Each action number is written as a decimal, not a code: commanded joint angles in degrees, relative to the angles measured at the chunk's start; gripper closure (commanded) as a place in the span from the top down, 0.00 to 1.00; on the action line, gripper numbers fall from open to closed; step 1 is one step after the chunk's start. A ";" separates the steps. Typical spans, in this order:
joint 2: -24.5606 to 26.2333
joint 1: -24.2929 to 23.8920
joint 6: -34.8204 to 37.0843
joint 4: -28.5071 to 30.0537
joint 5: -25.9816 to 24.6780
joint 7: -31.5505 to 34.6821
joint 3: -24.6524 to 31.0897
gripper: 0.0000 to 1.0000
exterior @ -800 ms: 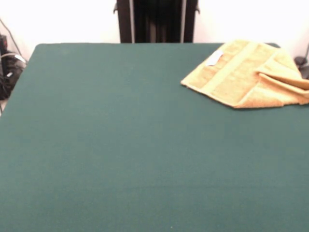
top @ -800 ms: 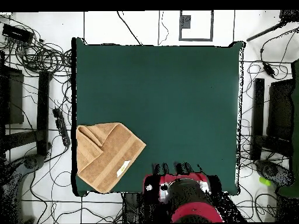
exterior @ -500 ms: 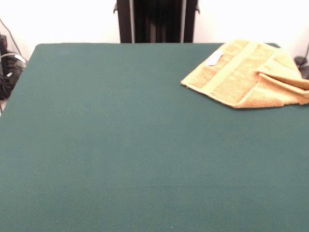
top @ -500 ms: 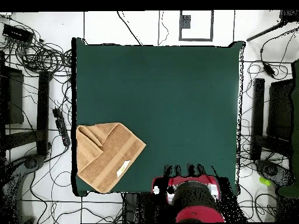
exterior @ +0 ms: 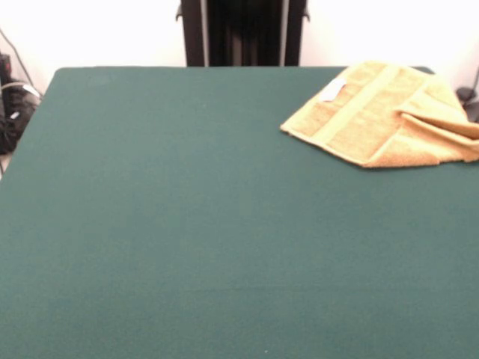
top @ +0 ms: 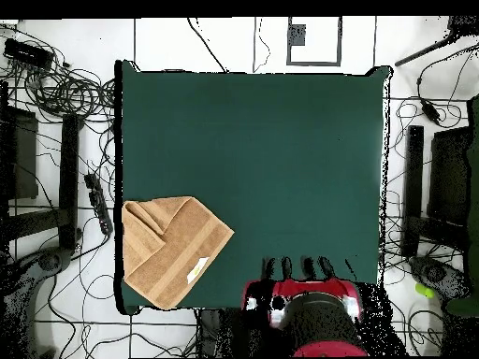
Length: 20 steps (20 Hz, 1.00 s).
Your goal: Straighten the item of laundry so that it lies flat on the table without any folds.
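Lying folded at table (exterior: pixel 187 224) corner, towel (exterior: pixel 382 112)

Robotics lab: cables (top: pixel 70 89) strewn on tiled floor (top: pixel 220 42) around table (top: pixel 253 168).

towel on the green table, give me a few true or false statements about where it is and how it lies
1. The towel lies at a corner of the table, on the side where the robot stands. True.
2. The towel is spread fully flat with no folds. False: one end is folded over on itself, with layers showing in the front view.
3. A small white tag shows on the towel. True.
4. The gripper is pressing down on the towel. False: the gripper is held well above the table, away from the towel, with its open fingers showing near the table's edge in the overhead view.
5. The towel sits in the middle of the table. False: it lies at a corner.
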 commanded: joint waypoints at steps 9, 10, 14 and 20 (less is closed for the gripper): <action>18.11 12.15 -22.09 0.93 10.80 29.55 0.61 1.00; 19.08 13.88 -22.86 -0.25 9.46 32.08 -0.84 1.00; 22.00 19.65 -24.44 -3.17 6.73 37.45 -6.57 1.00; 30.76 23.94 -9.17 -11.60 0.51 42.01 -11.10 1.00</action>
